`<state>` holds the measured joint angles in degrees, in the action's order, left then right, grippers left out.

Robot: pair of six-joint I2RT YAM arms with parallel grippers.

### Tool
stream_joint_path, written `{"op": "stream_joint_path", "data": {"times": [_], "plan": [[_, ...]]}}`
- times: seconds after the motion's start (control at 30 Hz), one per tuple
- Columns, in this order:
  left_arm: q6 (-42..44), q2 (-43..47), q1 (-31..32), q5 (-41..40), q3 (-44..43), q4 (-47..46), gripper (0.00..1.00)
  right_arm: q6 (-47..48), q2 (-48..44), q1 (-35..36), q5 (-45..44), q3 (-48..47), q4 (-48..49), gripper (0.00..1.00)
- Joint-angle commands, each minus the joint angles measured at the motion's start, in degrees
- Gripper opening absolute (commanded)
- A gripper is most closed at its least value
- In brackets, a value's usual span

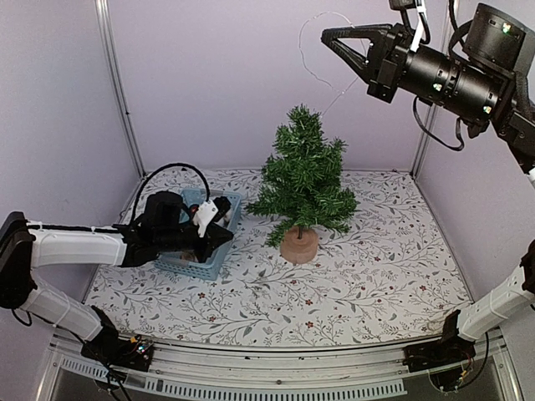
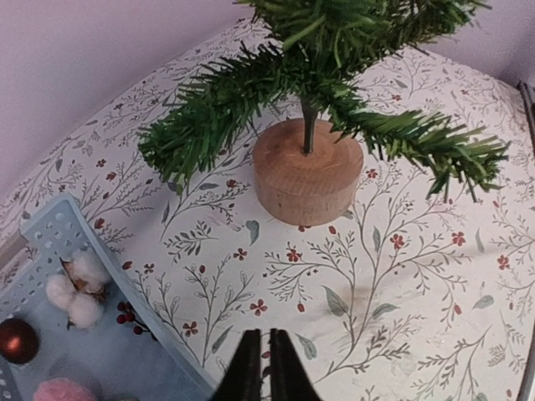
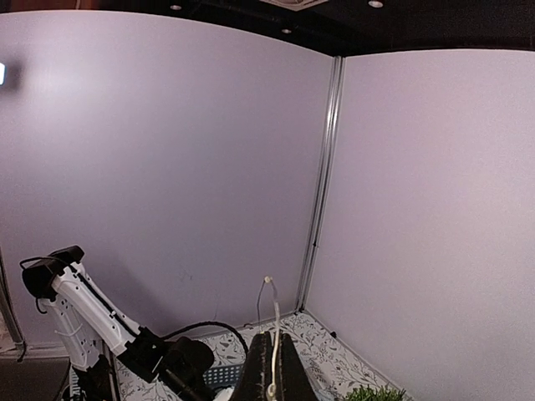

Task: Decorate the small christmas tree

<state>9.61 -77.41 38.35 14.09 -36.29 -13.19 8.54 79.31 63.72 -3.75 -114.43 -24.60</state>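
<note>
The small christmas tree (image 1: pixel 303 175) stands mid-table on its round wooden base (image 1: pixel 299 246); the left wrist view shows the base (image 2: pixel 308 171) and the lower branches (image 2: pixel 217 109). My right gripper (image 1: pixel 326 35) is high above the tree, shut on a thin white wire (image 1: pixel 306 63) that loops down toward the treetop. The right wrist view shows the wire (image 3: pixel 274 322) pinched between the fingers (image 3: pixel 256 376). My left gripper (image 1: pixel 226 237) is shut and empty, low over the table beside the blue basket (image 1: pixel 213 266), as the left wrist view (image 2: pixel 260 368) shows.
The basket (image 2: pixel 58 225) holds white cotton balls (image 2: pixel 75 288), a dark red ball (image 2: pixel 15 341), red berries (image 2: pixel 125 316) and something pink (image 2: pixel 63 391). Lilac walls enclose the table at the back and both sides. A black cable (image 1: pixel 171 169) arches over the left arm.
</note>
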Motion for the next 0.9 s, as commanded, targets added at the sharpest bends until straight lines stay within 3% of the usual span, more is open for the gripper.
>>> {"op": "stream_joint_path", "data": {"times": [0.0,0.2,0.4,0.7,0.87], "plan": [[2.59,1.51,-0.48,0.68,-4.44,0.25,0.00,-0.62,-0.37,-0.18,-0.92,-1.17,1.11,0.00],[4.78,7.57,2.91,0.16,-16.68,15.70,0.00,-0.76,-1.92,-0.14,-4.25,1.48,2.30,0.00],[1.42,12.84,7.44,2.02,-19.77,21.44,0.00,-0.84,-4.46,-0.22,-8.60,5.97,5.85,0.00],[-3.89,11.19,14.65,2.20,-14.16,19.04,0.00,-2.75,-9.14,-0.62,-11.42,14.51,8.03,0.00],[-4.55,5.84,17.12,2.20,-10.00,15.94,0.00,-6.08,-12.23,-0.62,-12.17,21.95,8.06,0.00]]}}
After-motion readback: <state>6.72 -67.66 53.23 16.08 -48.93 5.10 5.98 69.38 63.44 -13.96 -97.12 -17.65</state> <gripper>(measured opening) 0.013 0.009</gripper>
